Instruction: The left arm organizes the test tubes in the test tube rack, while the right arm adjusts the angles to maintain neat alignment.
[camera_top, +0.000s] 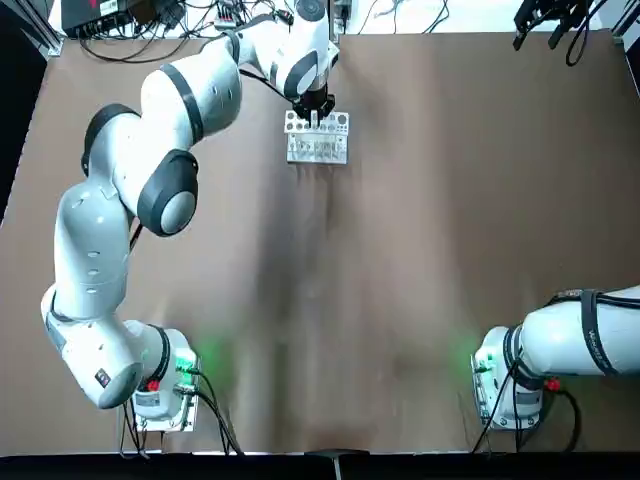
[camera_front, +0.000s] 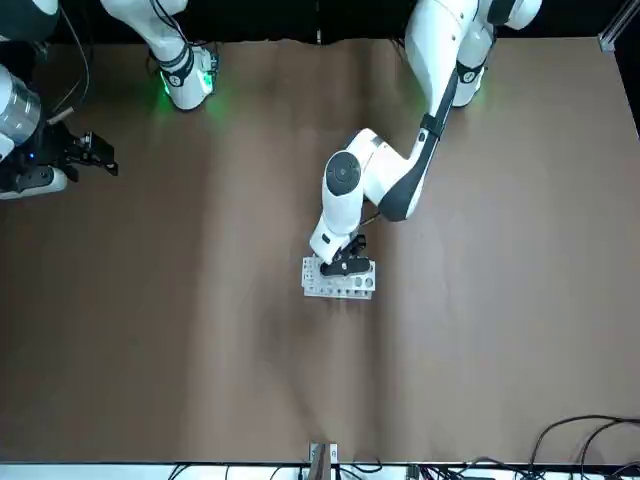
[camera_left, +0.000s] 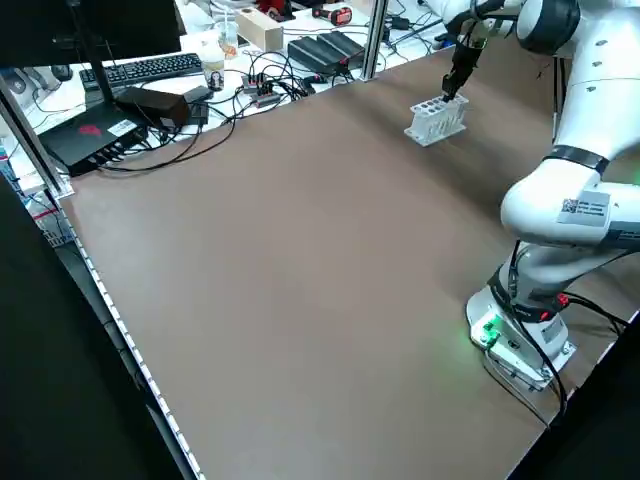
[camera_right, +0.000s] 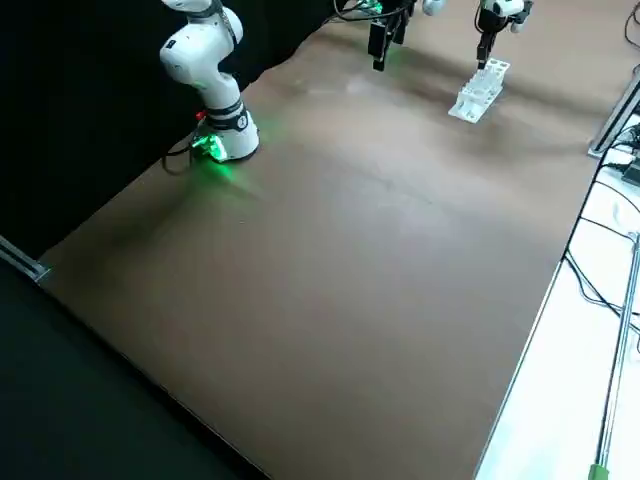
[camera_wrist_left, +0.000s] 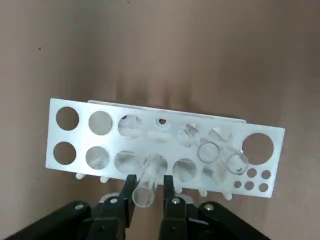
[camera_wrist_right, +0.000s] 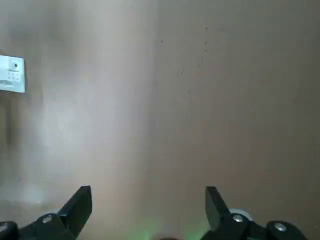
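Observation:
The small white test tube rack (camera_top: 317, 140) stands at the far middle of the table. My left gripper (camera_top: 314, 108) hangs right over it, shut on a clear test tube (camera_wrist_left: 146, 184) whose lower end sits in a hole of one row. In the left wrist view, two more test tubes (camera_wrist_left: 209, 151) stand in holes near one end of the rack (camera_wrist_left: 65, 137). My right gripper (camera_top: 545, 20) is far off at the table's far right corner. Its fingers (camera_wrist_right: 80, 202) are spread wide with nothing between them.
Both arm bases glow green at the near edge, the left base (camera_top: 165, 385) and the right base (camera_top: 505, 380). Beyond the far edge lie cables, a keyboard (camera_left: 150, 68) and black boxes (camera_left: 95, 135). Bare brown tabletop (camera_top: 400, 260) spreads between the rack and the bases.

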